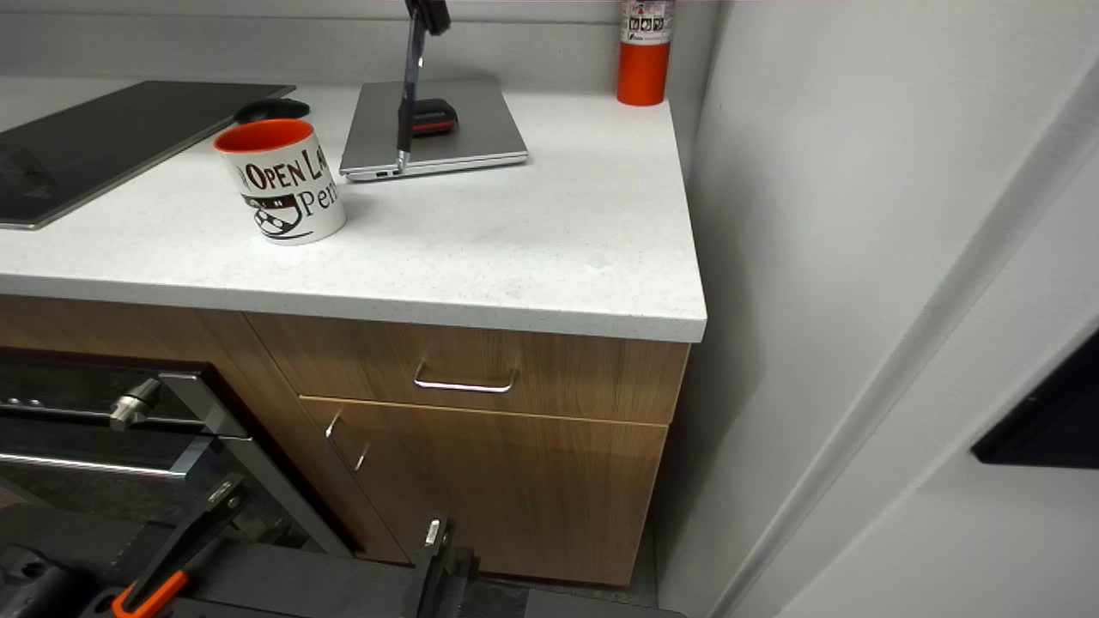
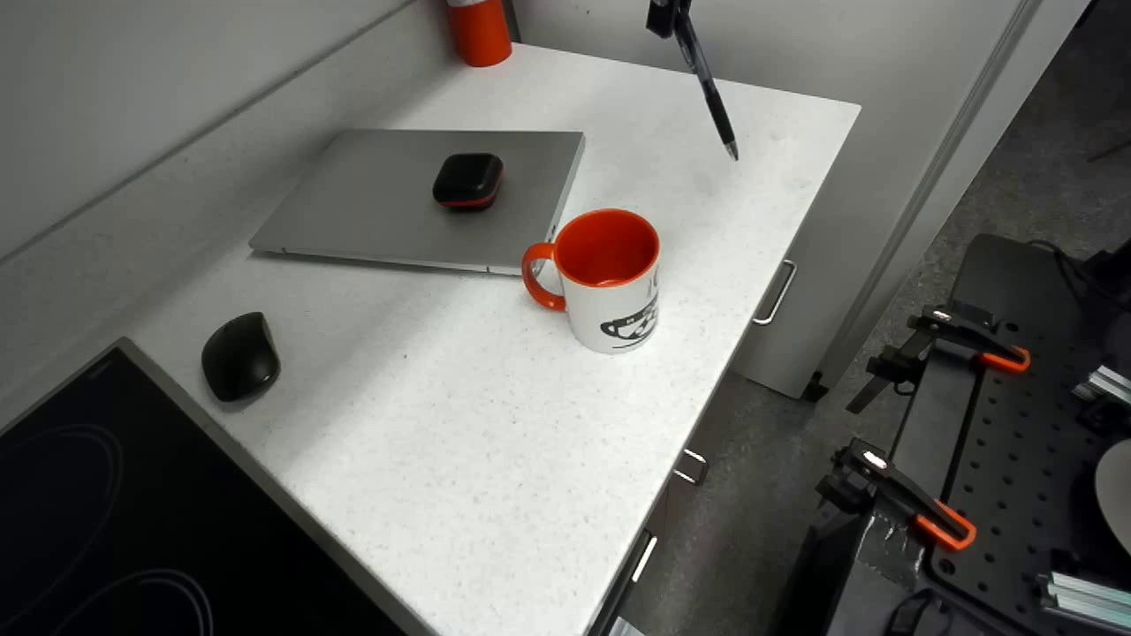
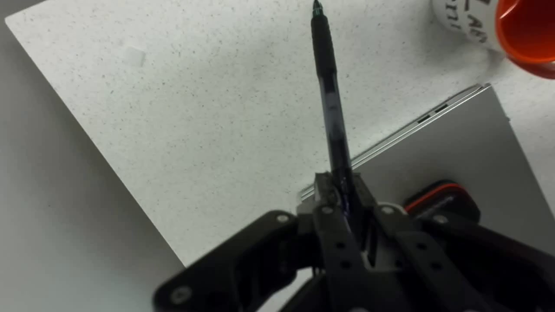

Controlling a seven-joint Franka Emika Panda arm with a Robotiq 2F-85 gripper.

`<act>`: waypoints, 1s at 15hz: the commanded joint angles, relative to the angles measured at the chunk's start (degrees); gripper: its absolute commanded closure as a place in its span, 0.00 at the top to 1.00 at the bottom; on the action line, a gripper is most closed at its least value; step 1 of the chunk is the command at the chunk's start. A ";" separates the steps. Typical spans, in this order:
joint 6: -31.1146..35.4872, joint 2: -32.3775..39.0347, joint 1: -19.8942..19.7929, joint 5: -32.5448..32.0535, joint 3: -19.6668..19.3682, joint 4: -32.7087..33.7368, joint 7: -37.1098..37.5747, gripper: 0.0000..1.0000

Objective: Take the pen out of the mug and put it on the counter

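Thin, straight, dark pen (image 2: 704,79), one, with smoky barrel and metallic tip. Location: in the air over the broad, white, speckled counter (image 2: 442,459), tip down and tilted; in an exterior view we find it far and right of the white, black-lettered, red-lined ceramic mug (image 2: 610,300), well apart. The mug stands upright, no pen in it.

Black, jointed, two-fingered end effector (image 3: 342,184), one. State: pinched on the pen near its upper end, most of the barrel projecting free.

Handling, in our judgement: light, stiff, hardly fragile. Barrel probably smooth and inclined to slip or twist; the dark section towards the tip probably offers more friction.

Hold: we would keep the present one, across the upper end. Mid-barrel would balance better, but a fresh grip in the air seems a needless risk.

Caution: with so long an overhang, a tip pressed hard on the counter could swing the pen round in the jaws. We advise tilting it nearly flat and letting go low. The barrel may roll; in an exterior view we would choose the stretch right of the flat, grey laptop (image 1: 481,129), well in from the near edge.
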 commanded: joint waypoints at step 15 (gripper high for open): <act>1.17 31.21 -1.33 7.86 -8.35 21.78 2.23 0.34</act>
